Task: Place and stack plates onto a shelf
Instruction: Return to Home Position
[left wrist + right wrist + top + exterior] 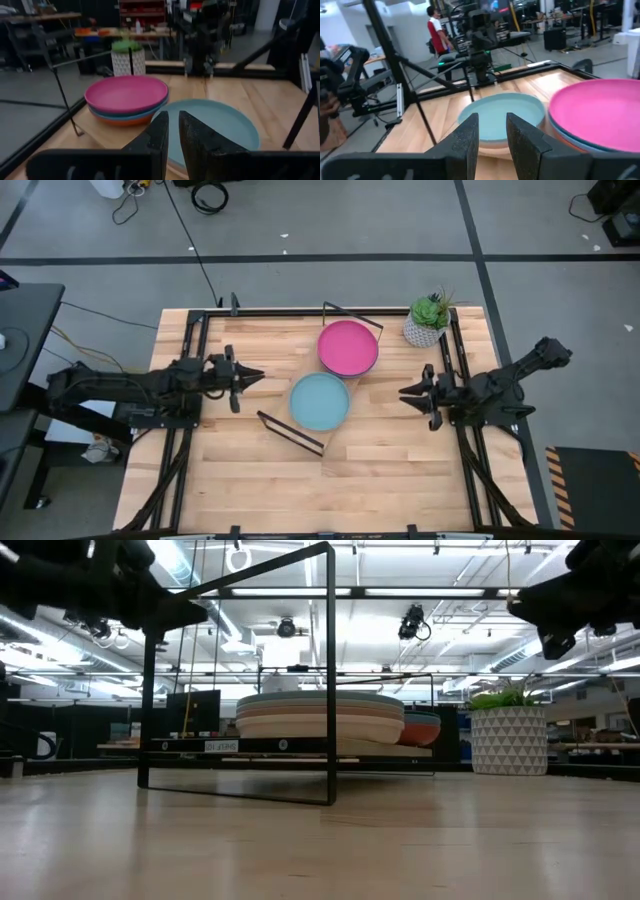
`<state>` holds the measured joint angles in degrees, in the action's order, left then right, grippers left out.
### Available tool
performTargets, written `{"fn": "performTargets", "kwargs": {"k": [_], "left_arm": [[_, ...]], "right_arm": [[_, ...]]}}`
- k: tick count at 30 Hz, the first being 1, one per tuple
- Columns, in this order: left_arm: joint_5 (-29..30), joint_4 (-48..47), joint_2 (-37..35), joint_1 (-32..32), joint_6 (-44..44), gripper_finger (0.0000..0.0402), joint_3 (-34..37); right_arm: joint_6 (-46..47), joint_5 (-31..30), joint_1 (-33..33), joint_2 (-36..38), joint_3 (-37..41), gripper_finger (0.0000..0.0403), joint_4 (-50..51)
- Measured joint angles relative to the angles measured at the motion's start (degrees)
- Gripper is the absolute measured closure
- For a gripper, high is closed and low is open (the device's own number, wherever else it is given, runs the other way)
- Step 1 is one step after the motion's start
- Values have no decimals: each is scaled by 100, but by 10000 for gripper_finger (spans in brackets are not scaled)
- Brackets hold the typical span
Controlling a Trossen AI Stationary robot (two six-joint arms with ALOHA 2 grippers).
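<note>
- We see the shelf (336,448) lying at a slant in the middle of the table (230,480), with a thin black wire frame at each end.
- Two piles of plates sit side by side on its board, their rims touching or very nearly so.
- The pile at the shelf's far end, nearer the potted plant (426,323), is topped by the pink plate (347,347).
- In the left wrist view, a blue plate (150,111) shows under the pink one, with an orange-red plate (122,120) below it.
- The other pile is topped by the light blue plate (319,400). In the low view, pale layers show beneath it, perhaps cream and peach, though we cannot be sure of the colours there.
- The left gripper (258,376) hangs above the table's left side, well apart from the shelf and pointing toward it. Its fingers are almost pressed together, with only a thin slit between them, and they carry nothing.
- The right gripper (406,392) hangs over the right side, facing the piles. Its fingers stand somewhat wider apart and are also empty.
- A person (436,31) stands in the room beyond the table.
</note>
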<state>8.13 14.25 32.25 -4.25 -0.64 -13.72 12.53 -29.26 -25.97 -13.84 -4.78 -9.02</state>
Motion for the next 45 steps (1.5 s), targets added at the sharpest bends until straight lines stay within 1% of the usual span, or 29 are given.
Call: {"fn": "performTargets", "kwargs": {"k": [4,7,10,15,17,20,23,28,33,45], "left_arm": [[27,702,-177,0,0,351,553],[73,1214,-291,0,3,352,942],[110,1491,-359,0,92,352,1307],[125,1083,-380,77,125,352,1325],[129,1094,-382,115,96,352,1325],[289,1311,-381,122,-1,352,1325],[348,1273,-381,121,-3,351,1325],[347,1213,-378,122,20,351,1327],[347,1210,-378,122,623,351,1327],[346,1206,-378,122,598,351,1329]], "right_arm": [[17,-15,103,642,-2,298,458],[-203,-15,143,1084,-2,298,722],[-439,-42,146,1388,-3,298,982],[-466,-124,148,1380,23,298,960],[-515,-146,146,1376,62,298,972],[-681,-408,146,1376,102,298,981],[-887,-579,146,1370,178,298,972],[-753,-424,146,1367,232,298,978],[-717,-377,147,1367,234,298,969],[-716,-369,146,1365,234,298,955]]}}
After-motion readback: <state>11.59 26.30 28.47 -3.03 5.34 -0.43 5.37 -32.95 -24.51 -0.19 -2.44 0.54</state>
